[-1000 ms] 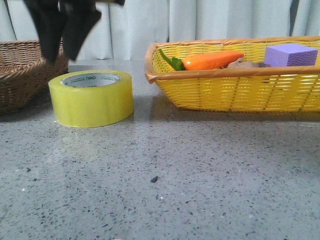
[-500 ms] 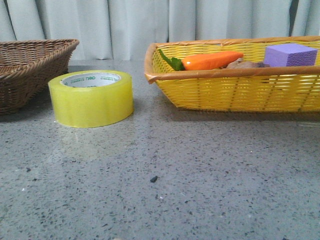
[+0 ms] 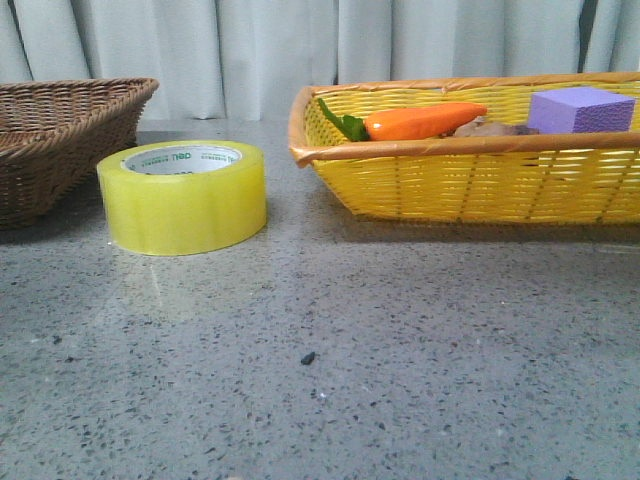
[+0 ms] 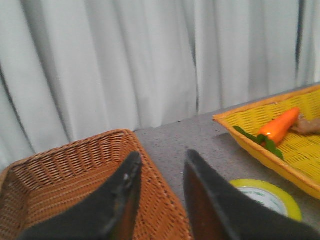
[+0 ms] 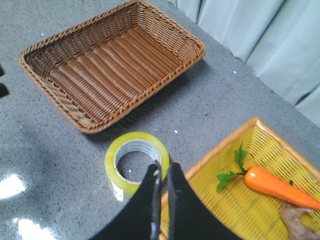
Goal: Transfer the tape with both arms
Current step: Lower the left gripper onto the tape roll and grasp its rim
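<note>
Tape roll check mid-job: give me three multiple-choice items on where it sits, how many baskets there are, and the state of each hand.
1. Where is the tape?
A. Inside the brown basket
B. On the table between the two baskets
C. In the yellow basket beside the carrot

2. How many baskets are on the table?
A. One
B. Two
C. Three

3. What are the hands doing?
A. Left hand open, right hand nearly closed, neither holding anything
B. Left hand gripping the tape
C. Right hand gripping the carrot

Answers:
1. B: the front view shows it flat on the table, with the brown basket on one side and the yellow basket on the other.
2. B: only those two appear.
3. A: the left hand shows a clear gap above the brown basket; the right hand shows a thin slit above the tape, away from the carrot.
</note>
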Available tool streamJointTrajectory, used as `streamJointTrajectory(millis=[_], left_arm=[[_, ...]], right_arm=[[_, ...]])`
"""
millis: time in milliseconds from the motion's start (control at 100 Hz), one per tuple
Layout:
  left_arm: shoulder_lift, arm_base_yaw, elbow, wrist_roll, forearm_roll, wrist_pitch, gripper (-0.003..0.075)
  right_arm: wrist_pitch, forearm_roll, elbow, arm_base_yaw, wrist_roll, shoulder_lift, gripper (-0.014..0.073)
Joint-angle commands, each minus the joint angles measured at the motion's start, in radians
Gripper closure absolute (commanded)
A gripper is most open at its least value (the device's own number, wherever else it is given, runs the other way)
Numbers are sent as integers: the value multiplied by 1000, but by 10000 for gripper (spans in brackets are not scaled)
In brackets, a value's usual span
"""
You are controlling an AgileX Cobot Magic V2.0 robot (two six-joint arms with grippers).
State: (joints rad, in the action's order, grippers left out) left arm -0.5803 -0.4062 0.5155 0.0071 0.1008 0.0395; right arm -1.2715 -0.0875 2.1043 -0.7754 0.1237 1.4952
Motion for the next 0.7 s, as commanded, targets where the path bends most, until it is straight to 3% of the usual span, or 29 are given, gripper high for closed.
streamJointTrajectory(millis=[0, 240, 460, 690], left_arm=[[-61, -52, 63, -7, -11, -70, 373], [-222, -182, 157, -7, -11, -39, 348], [-387, -272, 299, -7, -23, 150, 348], [-557, -286, 476, 51, -42, 422, 348]], right_arm=[[86, -40, -41, 0, 5, -88, 659], [280, -112, -364, 0, -63, -316, 659], [388, -219, -663, 0, -237, -517, 659], [388, -248, -838, 0, -290, -640, 659]])
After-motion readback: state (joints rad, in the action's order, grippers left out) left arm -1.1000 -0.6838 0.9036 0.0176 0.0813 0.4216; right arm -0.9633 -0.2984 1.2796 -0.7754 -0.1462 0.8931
